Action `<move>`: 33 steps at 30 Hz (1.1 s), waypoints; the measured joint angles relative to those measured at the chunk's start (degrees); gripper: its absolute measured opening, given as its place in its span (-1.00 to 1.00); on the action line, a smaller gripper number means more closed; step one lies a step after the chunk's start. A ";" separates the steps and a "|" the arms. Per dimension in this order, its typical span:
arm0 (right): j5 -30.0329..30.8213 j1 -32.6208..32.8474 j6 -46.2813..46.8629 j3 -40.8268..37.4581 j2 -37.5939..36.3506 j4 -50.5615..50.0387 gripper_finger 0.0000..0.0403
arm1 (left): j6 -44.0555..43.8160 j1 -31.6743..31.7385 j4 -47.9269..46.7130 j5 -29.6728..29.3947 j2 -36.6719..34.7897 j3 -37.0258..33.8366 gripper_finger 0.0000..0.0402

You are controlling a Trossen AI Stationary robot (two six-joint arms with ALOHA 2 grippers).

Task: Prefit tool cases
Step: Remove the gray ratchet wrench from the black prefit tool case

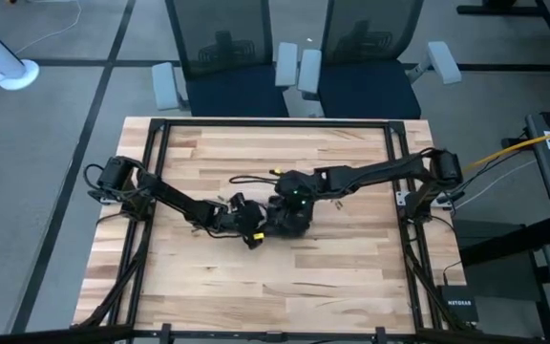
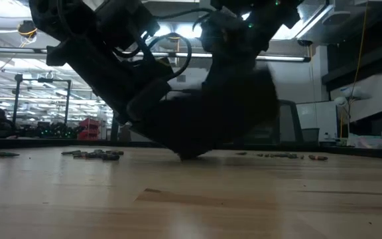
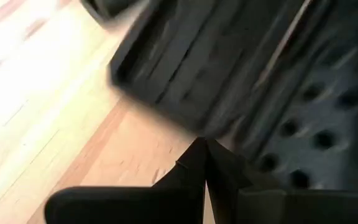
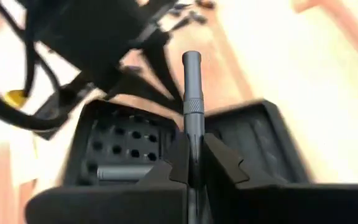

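From above, both arms meet mid-table: the right gripper (image 1: 292, 212) hangs directly over the open tool case (image 1: 289, 225), and the left gripper (image 1: 248, 227) sits just beside it, against the case's edge.

At table height, the two wrists crowd together over the dark mass of the case (image 2: 204, 136), which is tipped up with only its low corner at or near the wooden table (image 2: 191, 199). Loose bits (image 2: 95, 154) lie scattered well behind the grippers on either side.

Past the left gripper (image 3: 204, 158), its fingers pressed together with nothing between them, the case's slotted half (image 3: 316, 124) lies immediately ahead, touching or nearly so; this arm looks to be steadying the case.

Between the right gripper's (image 4: 194, 158) fingers a slim grey driver shaft (image 4: 192, 99) stands clamped, pointing out beyond the fingertips. Below and ahead of it lies the open case (image 4: 123, 146), with its grid of slots and a grey piece already lying in one.

The step in hand appears to be loading this shaft. Next, it likely needs lowering into a free channel before the fingers part.
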 joint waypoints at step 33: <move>3.63 -22.19 -40.98 2.15 9.04 5.21 -0.89 | 10.82 0.50 0.75 -5.69 -24.00 0.13 -1.00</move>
